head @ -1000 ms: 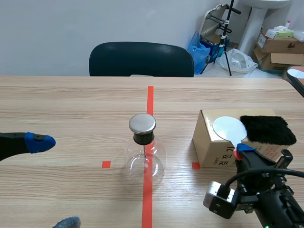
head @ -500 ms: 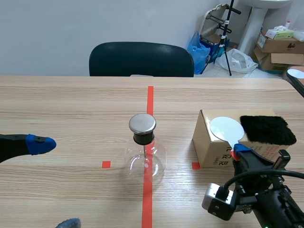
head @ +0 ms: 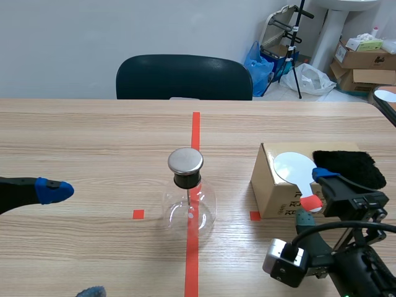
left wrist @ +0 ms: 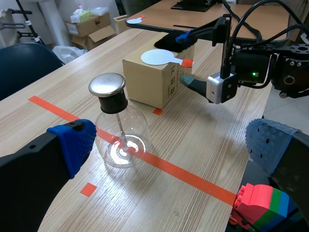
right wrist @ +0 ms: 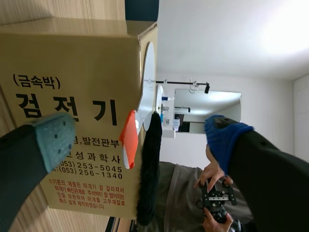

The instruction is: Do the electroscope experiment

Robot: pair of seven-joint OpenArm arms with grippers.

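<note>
The electroscope point(head: 187, 201), a round glass flask with a metal cap point(head: 185, 161), stands on the red tape line at the table's middle. A white disc paddle point(head: 294, 167) lies on the cardboard box point(head: 272, 189), its orange-red handle point(head: 311, 202) sticking out over the front edge. Beside it on the box lies black fur point(head: 346, 168). My right gripper point(head: 314, 197) is open, one finger on each side of the handle point(right wrist: 129, 145). At the far left my left gripper point(head: 73, 241) stands wide open and empty, and the flask point(left wrist: 118, 140) sits ahead of it.
A dark chair point(head: 184, 77) stands behind the table's far edge. Boxes and bags point(head: 362, 59) are on the floor at the back right. A red, green and blue block point(left wrist: 258, 203) shows by my left gripper's finger. A person's hands point(right wrist: 215, 193) hold a black device beyond the box.
My right gripper has opened and let go of the paddle's handle. The paddle slid slightly left and now rests on the box. The left arm has hardly moved.
</note>
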